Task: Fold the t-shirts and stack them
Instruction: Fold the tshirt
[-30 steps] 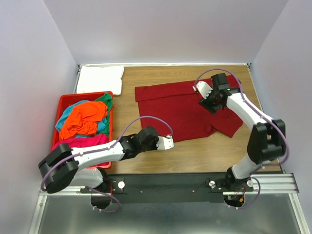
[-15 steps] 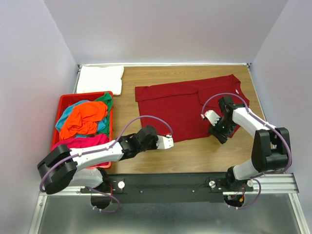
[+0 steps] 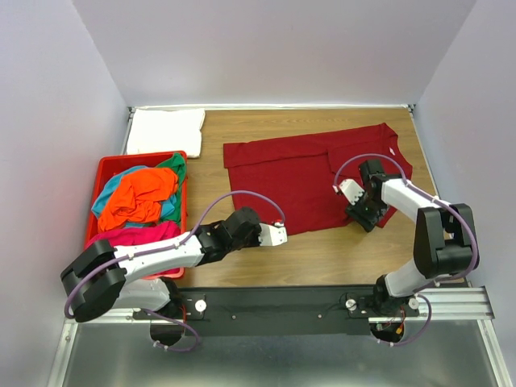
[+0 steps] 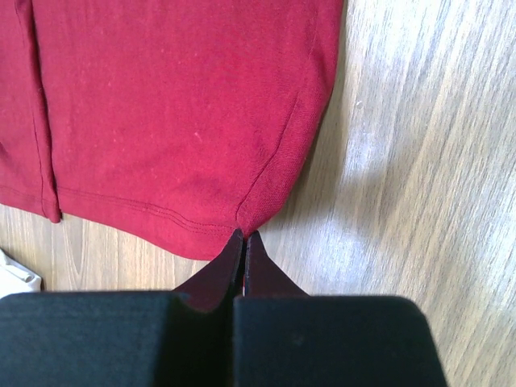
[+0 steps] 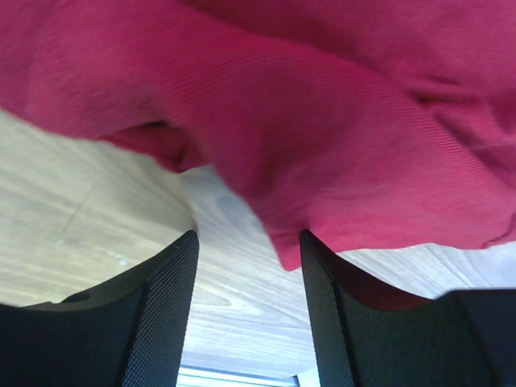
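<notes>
Though in left claw (image 4: 243, 236), shirt (image 4: 177, 113) corner hidden

Left arm (image 3: 153, 256): white shells, black joints, lower left.
Right arm (image 3: 403, 193): same colours, right side.
Cables (image 3: 240, 193): purple, 1 per arm.
Fingers (image 5: 157, 322): black, finely ribbed.

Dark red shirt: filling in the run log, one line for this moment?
left gripper shut on dark red shirt hem | right gripper open at shirt edge

Right tool (image 3: 362, 212) swung from far side to near hem; dark red shirt (image 3: 282, 181) flap apparently spread flat.
</notes>
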Motion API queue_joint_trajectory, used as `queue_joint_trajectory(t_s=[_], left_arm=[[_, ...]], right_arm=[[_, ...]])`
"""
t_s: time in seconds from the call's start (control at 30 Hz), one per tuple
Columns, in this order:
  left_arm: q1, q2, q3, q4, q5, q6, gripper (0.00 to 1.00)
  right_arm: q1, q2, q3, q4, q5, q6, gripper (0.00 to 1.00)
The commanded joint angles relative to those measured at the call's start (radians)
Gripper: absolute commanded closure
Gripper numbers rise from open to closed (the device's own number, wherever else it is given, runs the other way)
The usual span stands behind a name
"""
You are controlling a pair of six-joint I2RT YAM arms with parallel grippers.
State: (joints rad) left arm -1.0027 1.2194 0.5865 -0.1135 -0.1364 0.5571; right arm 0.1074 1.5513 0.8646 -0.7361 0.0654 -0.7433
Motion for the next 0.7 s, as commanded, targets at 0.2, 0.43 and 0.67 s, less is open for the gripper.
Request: queue_joint_trajectory(t_s=[0.2,0.43,0.67], left_arm=[[0.004,-0.012,-0.014,0.02,0.027,0.007,1.0],[0.006,-0.011,-0.013,0.021,0.032,0.007,1.0],[0.006,-0.011,-0.013,0.021,0.032,0.007,1.0]], right_arm=[[-0.002,0.036,-0.004,0.092,0.09,0.035,0.53],[-0.008,0.035,0.014,0.093,0.094,0.035,0.76],[-0.031,0.02,0.102,0.092,0.119,0.021,0.86]])
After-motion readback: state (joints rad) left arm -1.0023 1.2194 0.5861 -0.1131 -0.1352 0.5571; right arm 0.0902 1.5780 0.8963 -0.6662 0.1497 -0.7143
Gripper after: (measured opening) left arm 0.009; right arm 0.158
